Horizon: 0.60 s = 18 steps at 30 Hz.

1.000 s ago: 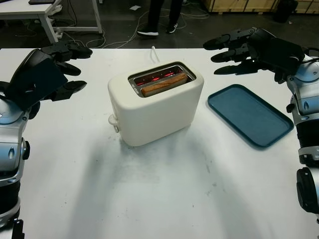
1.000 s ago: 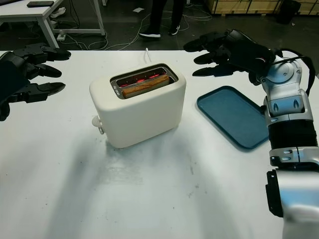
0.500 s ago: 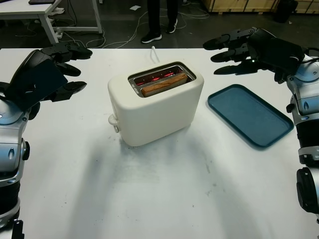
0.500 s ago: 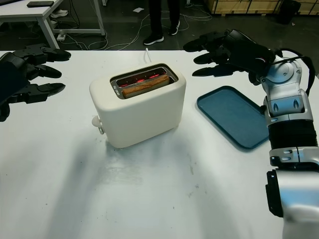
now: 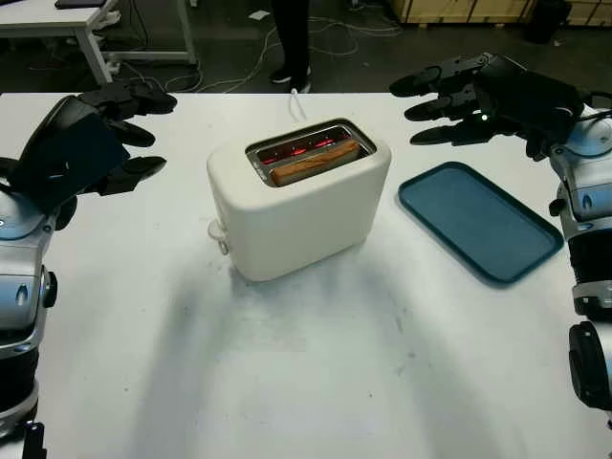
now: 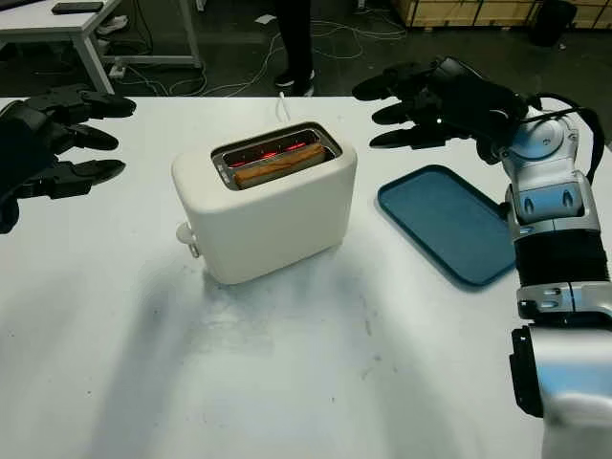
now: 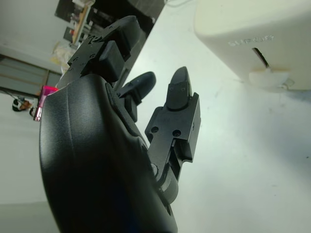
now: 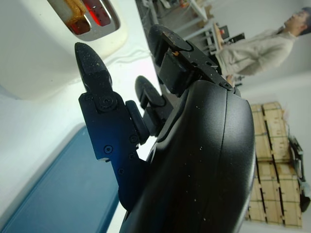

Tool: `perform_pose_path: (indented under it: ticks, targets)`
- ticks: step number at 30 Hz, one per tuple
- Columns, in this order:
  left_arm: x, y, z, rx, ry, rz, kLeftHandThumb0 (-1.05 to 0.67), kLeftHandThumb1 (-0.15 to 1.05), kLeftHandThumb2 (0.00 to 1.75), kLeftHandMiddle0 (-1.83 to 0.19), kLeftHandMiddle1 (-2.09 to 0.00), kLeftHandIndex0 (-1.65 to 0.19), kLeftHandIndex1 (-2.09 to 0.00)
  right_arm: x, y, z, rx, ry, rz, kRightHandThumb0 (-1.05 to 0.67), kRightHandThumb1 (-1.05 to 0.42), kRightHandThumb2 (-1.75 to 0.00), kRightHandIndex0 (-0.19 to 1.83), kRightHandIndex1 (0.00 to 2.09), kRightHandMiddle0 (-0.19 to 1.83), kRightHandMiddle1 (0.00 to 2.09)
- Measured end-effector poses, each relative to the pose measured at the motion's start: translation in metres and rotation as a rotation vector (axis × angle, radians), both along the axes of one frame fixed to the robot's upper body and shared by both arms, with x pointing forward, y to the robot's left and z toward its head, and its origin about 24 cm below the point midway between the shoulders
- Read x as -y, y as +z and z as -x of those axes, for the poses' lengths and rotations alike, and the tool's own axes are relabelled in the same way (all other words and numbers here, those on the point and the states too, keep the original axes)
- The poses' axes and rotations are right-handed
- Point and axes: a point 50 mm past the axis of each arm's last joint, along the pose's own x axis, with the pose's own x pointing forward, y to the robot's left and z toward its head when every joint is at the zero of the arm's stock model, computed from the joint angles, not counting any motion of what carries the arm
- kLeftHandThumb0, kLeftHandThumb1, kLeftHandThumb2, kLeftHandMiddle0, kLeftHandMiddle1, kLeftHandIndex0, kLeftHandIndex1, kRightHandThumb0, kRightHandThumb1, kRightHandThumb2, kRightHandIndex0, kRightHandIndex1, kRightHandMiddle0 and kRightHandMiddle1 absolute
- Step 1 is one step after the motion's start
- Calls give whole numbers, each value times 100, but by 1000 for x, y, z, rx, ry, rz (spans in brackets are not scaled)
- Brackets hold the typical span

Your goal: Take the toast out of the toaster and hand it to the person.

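— Where's the toast (image 5: 315, 162)?

— Down in a slot of the cream toaster (image 5: 296, 209), mid-desk (image 5: 316, 382), coils glowing red; blue tray (image 5: 478, 221) beside it.

— The hands?

— Left hand (image 5: 91, 143) open at the desk's left, right hand (image 5: 469, 96) open above the far right. Both grasp nothing. A person's legs (image 5: 290, 43) stand beyond.
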Motion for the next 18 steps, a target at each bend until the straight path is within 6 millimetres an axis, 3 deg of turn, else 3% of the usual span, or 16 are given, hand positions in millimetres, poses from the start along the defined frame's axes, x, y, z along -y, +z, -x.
perform_pose_path:
  ticks: [18]
  targets:
    - [0,0,0,-3,2,1,11,92,28,-14,-109,-34,-50,-1,1,0,13,11,6,-41,-78,0,72,10,69,0]
